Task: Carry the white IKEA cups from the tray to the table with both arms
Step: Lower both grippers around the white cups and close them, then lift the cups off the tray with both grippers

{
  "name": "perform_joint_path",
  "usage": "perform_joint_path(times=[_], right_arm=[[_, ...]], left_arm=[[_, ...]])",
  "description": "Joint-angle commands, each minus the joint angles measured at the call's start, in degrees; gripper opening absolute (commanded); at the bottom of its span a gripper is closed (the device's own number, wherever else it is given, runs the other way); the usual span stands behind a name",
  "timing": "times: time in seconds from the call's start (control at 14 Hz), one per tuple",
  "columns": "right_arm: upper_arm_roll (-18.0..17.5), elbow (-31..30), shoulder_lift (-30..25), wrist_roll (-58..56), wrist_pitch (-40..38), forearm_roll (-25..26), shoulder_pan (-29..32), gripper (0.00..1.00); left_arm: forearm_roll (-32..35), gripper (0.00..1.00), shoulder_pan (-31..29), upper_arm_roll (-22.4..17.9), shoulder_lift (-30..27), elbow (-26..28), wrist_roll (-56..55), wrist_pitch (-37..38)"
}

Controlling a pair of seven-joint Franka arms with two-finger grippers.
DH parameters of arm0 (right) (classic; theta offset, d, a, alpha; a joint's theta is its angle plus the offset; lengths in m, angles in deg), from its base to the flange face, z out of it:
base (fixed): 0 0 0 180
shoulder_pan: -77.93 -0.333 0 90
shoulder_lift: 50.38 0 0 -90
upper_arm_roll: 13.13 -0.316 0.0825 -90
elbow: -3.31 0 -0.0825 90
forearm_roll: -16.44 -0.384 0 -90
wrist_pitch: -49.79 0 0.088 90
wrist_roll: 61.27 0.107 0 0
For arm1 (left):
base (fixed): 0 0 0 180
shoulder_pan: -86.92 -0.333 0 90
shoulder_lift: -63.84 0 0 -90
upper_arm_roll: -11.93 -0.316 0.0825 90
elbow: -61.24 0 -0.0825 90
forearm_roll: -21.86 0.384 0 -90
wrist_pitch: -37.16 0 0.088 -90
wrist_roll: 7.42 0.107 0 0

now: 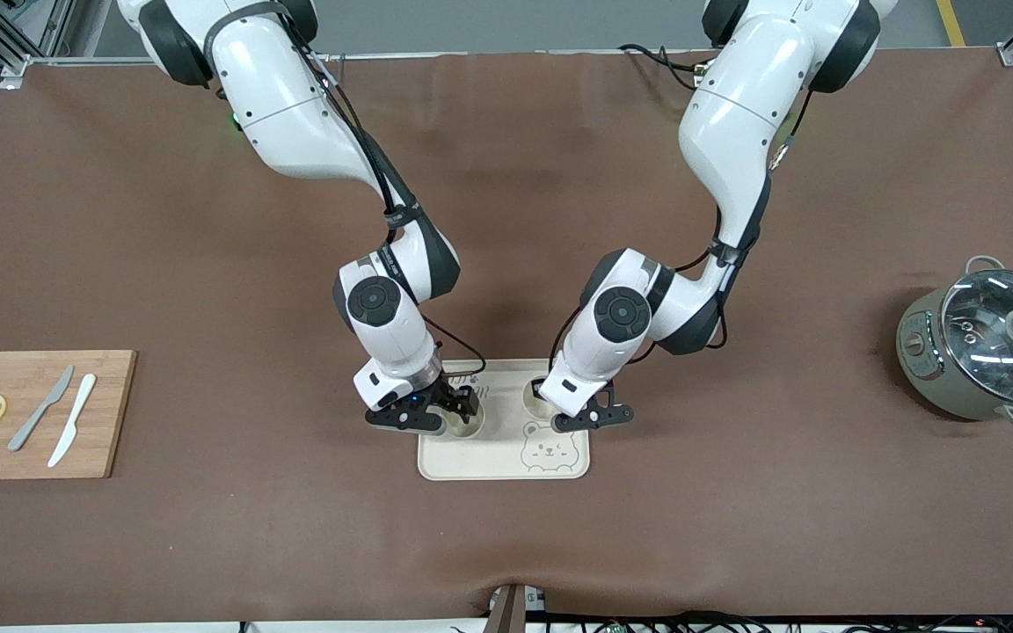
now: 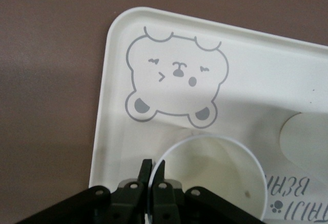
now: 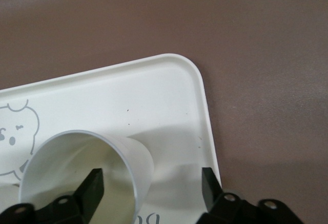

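Nearest the camera, the tray [image 1: 471, 466] carries both cups. The left gripper [image 2: 152, 175] is clenched on one cup's [image 2: 215, 178] thin rim; the right gripper [image 3: 151, 183] straddles the other cup's [image 3: 87, 157] wall, unclosed. Risk: rim pinch slips, tipping either cup during lift.

The brown table [image 1: 506, 176] bears the tray [image 1: 506, 462], a cutting board [image 1: 36, 413] and a pot [image 1: 986, 347].

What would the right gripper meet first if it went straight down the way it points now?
The right gripper straddles the wall of a white cup on the tray, one finger inside, one outside. Going straight down, it would probably first meet the tray floor beside the cup, or the cup's bottom; depth is unclear.
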Motion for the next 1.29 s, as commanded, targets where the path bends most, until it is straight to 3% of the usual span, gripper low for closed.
perform_joint_path(times=[0.0,0.14,0.29,0.36,0.5,0.64,1.0,1.21], right_arm=[[0.6,1.0,0.6,0.8,0.2,0.8,-0.5,0.49],[0.6,1.0,0.6,0.8,0.2,0.8,-0.5,0.23],[0.6,1.0,0.6,0.7,0.1,0.7,-0.5,0.03],[0.5,1.0,0.6,0.6,0.1,0.7,-0.5,0.00],[0.6,1.0,0.6,0.5,0.1,0.7,-0.5,0.00],[0.5,1.1,0.6,0.7,0.1,0.7,-0.5,0.00],[-0.2,2.5,-2.0,0.6,-3.1,0.1,-0.6,0.00],[-0.2,2.3,-8.5,0.1,-11.3,0.2,-0.3,0.00]], left_arm=[[1.5,0.00,0.4,-0.7,-0.6,-0.8,-1.5,1.4],[5.3,0.00,0.4,-1.9,-3.3,-0.5,-1.5,7.1],[9.6,0.00,-0.1,-1.9,-6.4,-0.5,-1.7,15.2],[10.3,0.00,-0.7,-1.8,-8.3,-0.4,-1.3,19.0],[10.5,0.00,-2.8,-1.7,-12.3,2.0,1.9,22.8],[10.6,0.00,-4.3,-1.6,-17.9,9.1,6.4,22.2],[9.8,0.00,-14.3,0.6,-35.1,35.4,20.4,6.4],[7.1,0.00,-21.3,4.1,-40.3,43.1,28.3,3.6]])
